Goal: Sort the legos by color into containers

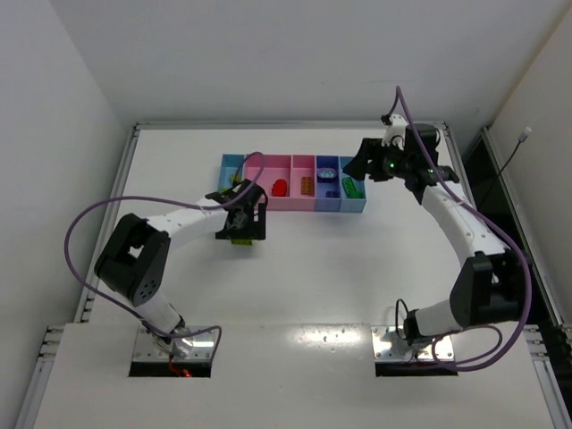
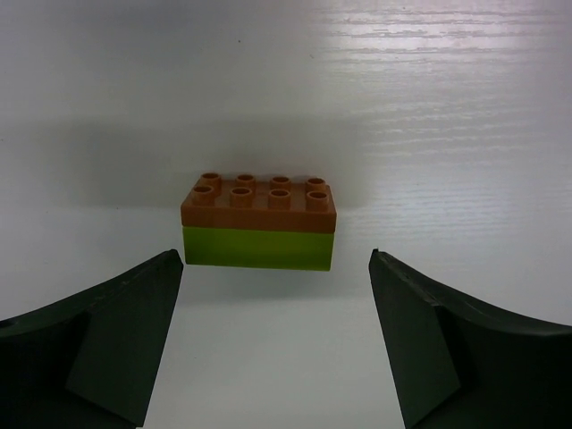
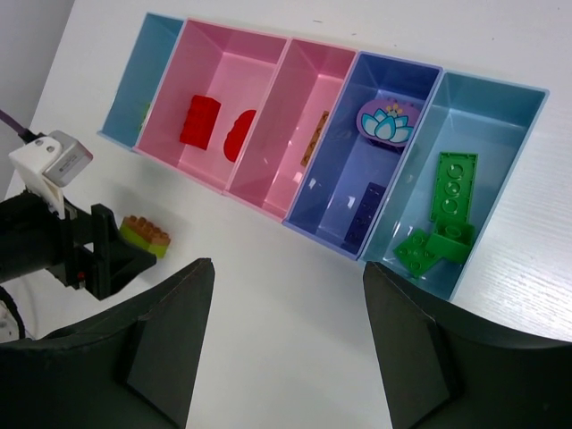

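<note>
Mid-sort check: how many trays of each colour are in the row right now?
Pink trays: 2
Periwinkle tray: 1
Blue trays: 2
Total: 5

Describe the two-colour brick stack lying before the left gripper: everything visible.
The stack is an orange brick pressed onto a yellow-green brick of the same footprint, both glossy plastic. The orange one shows eight round studs in two rows of four. It sits upright, studs up, on the white table, outside the trays. The left gripper is open just short of it, not touching it.
</note>
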`<state>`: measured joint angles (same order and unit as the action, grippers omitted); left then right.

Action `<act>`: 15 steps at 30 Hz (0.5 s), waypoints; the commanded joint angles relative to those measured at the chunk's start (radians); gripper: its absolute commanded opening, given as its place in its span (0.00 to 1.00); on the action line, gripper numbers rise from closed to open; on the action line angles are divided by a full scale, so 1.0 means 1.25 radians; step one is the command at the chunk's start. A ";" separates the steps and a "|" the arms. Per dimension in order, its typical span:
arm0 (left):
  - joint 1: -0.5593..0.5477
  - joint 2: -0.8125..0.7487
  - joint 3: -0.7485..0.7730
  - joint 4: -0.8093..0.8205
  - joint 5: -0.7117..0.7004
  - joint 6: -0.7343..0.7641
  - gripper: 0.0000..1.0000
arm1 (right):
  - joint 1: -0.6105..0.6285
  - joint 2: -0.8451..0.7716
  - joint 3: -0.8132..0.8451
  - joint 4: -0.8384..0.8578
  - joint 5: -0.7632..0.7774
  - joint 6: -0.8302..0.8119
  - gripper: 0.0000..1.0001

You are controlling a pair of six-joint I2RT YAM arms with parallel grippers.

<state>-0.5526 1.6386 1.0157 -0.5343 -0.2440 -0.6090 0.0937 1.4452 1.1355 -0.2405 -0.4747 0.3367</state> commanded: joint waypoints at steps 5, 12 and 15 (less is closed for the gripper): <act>0.036 0.008 0.006 0.037 -0.001 0.015 0.93 | -0.004 0.015 0.012 0.026 -0.012 -0.002 0.70; 0.051 0.024 -0.001 0.045 0.015 0.022 0.91 | -0.004 0.022 0.012 0.033 -0.012 -0.002 0.70; 0.051 0.024 -0.009 0.052 0.023 0.029 0.90 | -0.004 0.022 0.019 0.033 -0.012 -0.002 0.70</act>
<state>-0.4965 1.6646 1.0142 -0.4995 -0.2276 -0.5819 0.0937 1.4658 1.1355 -0.2379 -0.4755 0.3367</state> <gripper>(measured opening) 0.904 0.700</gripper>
